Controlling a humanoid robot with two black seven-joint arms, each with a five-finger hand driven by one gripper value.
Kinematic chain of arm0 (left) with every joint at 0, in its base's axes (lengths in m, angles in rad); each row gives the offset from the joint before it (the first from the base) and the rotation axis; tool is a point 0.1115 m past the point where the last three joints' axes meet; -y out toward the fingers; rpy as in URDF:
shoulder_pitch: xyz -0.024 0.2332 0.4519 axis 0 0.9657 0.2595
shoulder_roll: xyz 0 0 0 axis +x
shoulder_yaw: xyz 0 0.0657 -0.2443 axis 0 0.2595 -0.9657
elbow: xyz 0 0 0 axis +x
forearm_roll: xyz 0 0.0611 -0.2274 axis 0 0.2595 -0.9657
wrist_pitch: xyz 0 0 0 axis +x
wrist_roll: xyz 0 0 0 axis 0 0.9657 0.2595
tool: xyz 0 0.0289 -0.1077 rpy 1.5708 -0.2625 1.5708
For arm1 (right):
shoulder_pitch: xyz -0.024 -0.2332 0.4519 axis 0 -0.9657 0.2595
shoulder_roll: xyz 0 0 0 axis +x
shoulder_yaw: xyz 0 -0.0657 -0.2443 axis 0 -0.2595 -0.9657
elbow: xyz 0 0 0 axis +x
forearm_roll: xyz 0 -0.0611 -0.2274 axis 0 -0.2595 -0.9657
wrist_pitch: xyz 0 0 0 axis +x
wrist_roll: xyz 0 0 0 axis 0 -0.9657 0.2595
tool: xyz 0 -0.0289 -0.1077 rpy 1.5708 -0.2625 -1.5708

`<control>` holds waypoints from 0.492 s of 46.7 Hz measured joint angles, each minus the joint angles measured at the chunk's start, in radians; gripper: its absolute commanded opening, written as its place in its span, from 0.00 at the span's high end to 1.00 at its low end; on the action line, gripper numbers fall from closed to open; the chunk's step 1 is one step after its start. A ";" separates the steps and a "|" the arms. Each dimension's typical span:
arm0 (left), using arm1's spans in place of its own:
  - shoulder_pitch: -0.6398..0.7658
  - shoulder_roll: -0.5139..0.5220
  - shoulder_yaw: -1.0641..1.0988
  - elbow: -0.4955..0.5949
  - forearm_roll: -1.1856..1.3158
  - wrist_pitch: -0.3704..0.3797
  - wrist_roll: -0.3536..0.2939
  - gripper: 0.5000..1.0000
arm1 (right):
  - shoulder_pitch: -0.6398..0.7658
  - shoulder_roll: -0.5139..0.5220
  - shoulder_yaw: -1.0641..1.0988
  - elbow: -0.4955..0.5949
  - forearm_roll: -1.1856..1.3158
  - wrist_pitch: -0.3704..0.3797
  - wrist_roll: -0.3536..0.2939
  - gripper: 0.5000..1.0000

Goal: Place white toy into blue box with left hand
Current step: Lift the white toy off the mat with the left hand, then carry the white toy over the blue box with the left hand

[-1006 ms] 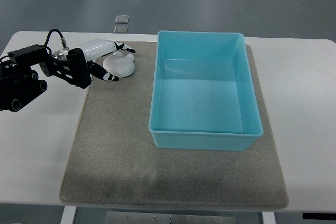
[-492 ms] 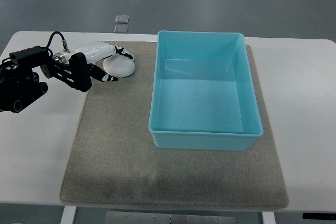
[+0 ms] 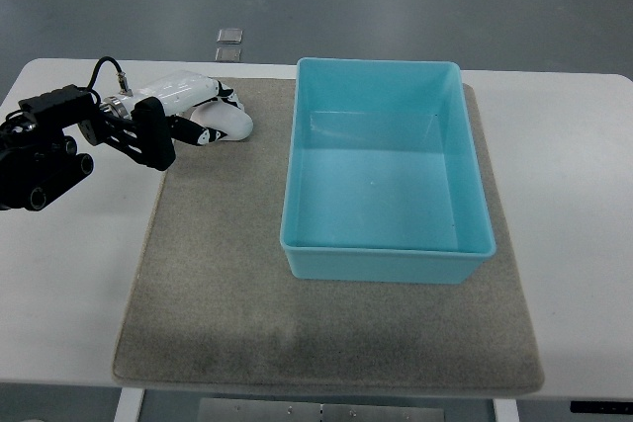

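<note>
Flanking blue box [image 3: 386,254]; left hand [image 3: 198,111] grips white toy [image 3: 229,124].

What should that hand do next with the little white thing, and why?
Probably lift it. The left hand has its fingers curled around the rounded white toy, which seems to sit on the grey mat, left of the empty light-blue plastic box. Raising it would clear the box wall.

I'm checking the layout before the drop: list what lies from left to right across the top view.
Left arm's black forearm → left hand closed on the white toy → blue box → bare white table on the right. All but the forearm and the table rest over the grey mat.
</note>
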 measured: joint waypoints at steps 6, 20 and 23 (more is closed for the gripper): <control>-0.048 0.007 -0.017 -0.001 -0.011 0.049 0.000 1.00 | 0.000 0.000 0.000 0.000 0.000 0.000 0.000 0.13; -0.144 0.006 -0.164 -0.131 -0.025 0.071 0.000 1.00 | 0.000 0.000 0.000 0.000 0.000 0.000 0.000 0.13; -0.151 0.001 -0.172 -0.185 -0.025 0.068 0.000 1.00 | 0.000 0.000 0.000 0.000 0.000 0.000 0.000 0.13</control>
